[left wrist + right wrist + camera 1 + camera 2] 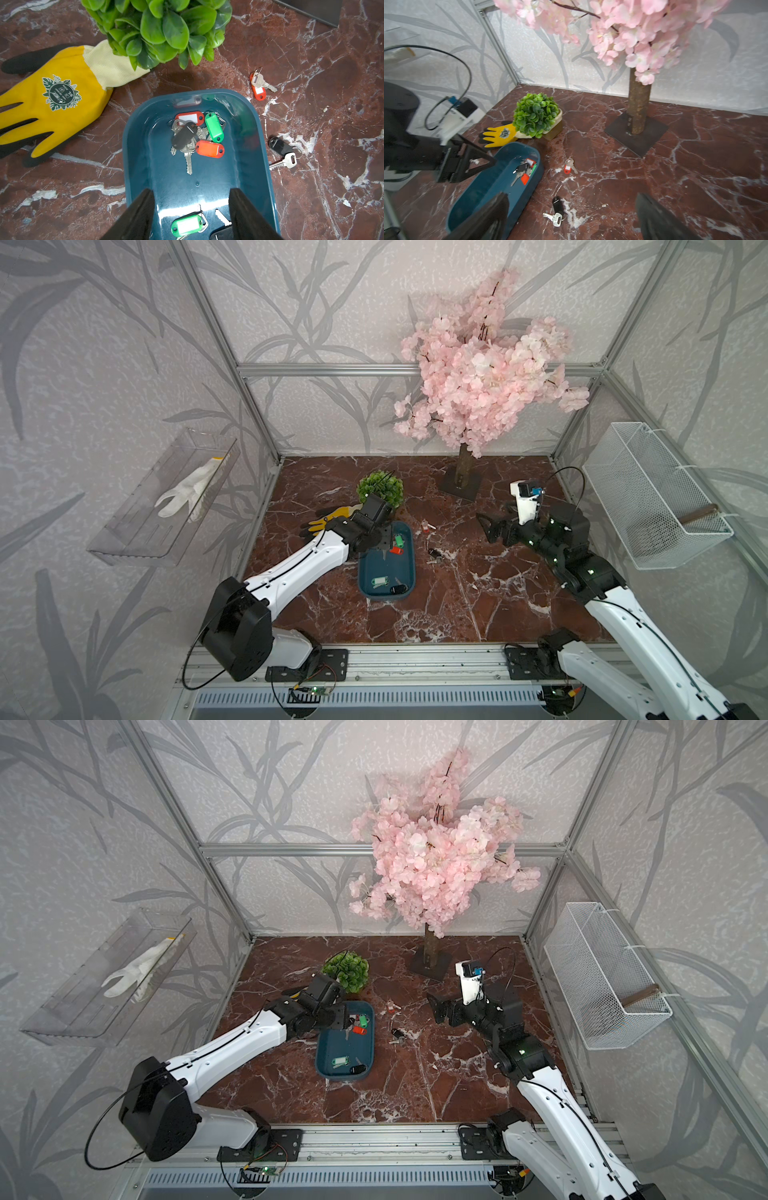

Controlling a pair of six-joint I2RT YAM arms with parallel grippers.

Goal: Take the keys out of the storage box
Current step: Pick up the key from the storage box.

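Observation:
The teal storage box [365,572] [322,1052] [207,182] [481,187] lies left of the table's middle. At its far end sits a heap of keys [397,543] [359,1024] [195,135] [525,168] with red, green and black tags. A green-tagged key [379,582] [187,225] and a black-tagged one [398,589] lie at its near end. Outside on the marble lie a red-tagged key [426,526] [257,87] [568,167] and a black-tagged key [434,553] [280,147] [557,205]. My left gripper [380,539] [190,190] hangs open above the box, empty. My right gripper [484,526] [571,195] is open, right of the loose keys.
A yellow glove [328,518] [52,104] and a green potted plant [380,487] lie just behind the box. The pink tree's base plate [461,485] stands at the back. A wire basket [652,497] hangs on the right wall, a clear tray [137,531] on the left.

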